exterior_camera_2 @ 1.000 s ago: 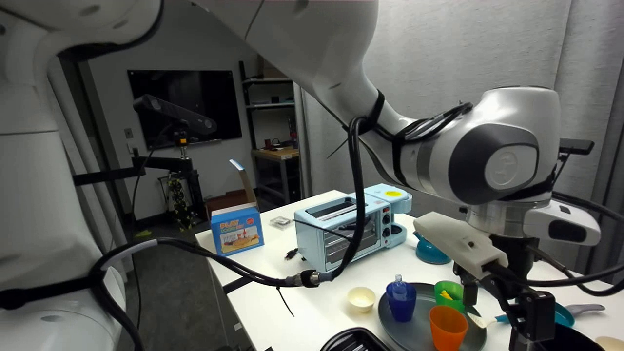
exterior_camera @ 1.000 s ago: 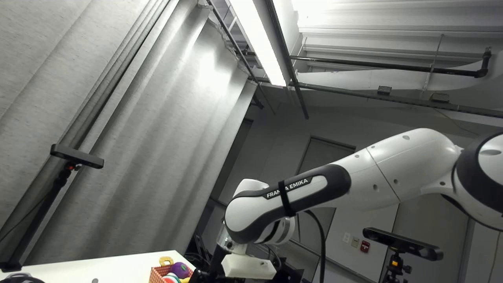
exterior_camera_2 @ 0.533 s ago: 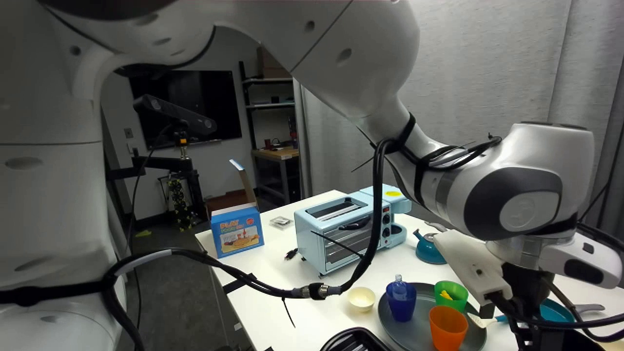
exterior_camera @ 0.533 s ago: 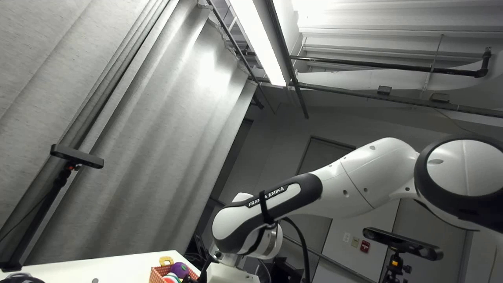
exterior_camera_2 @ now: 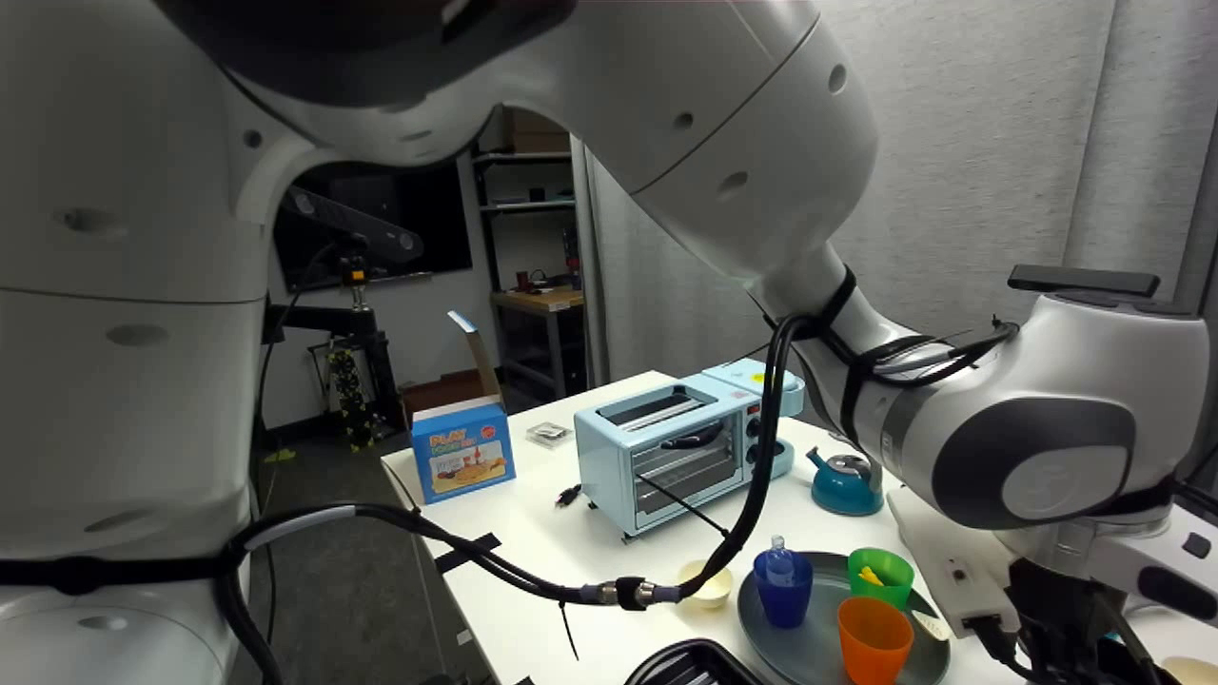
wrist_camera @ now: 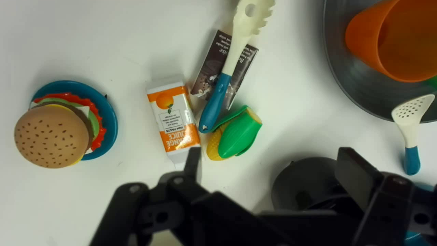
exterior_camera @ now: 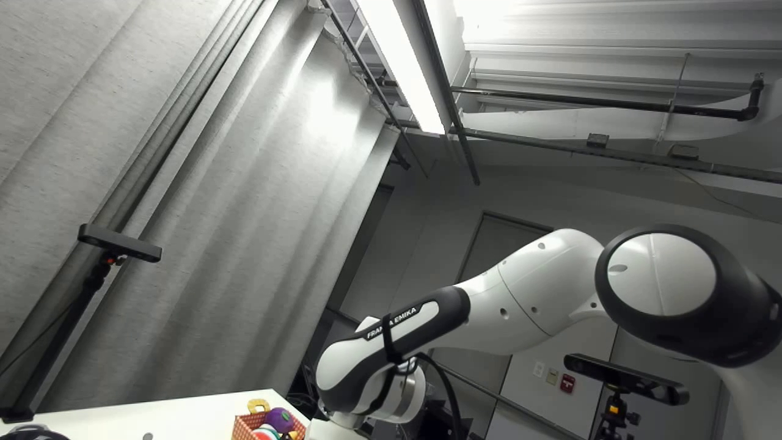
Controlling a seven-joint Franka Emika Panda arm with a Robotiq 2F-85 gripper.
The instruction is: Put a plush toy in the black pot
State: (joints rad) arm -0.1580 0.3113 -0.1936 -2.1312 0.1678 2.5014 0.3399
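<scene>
Hand (wrist_camera: 272, 164) just came lower, wide n empty; black pot (wrist_camera: 304, 179) sat 4 o'clock, wrist view. Pickup prob hadn't happened.

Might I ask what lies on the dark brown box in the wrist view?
A cream-and-blue pasta server lies across the dark brown box; the strip of box underneath is hidden.

One black pot (wrist_camera: 302, 174) at four o'clock in the wrist view, one burger (wrist_camera: 54, 135) at nine, one corncob (wrist_camera: 235, 136), one juice carton (wrist_camera: 173, 118), two utensils (wrist_camera: 230, 65), one orange cup
</scene>
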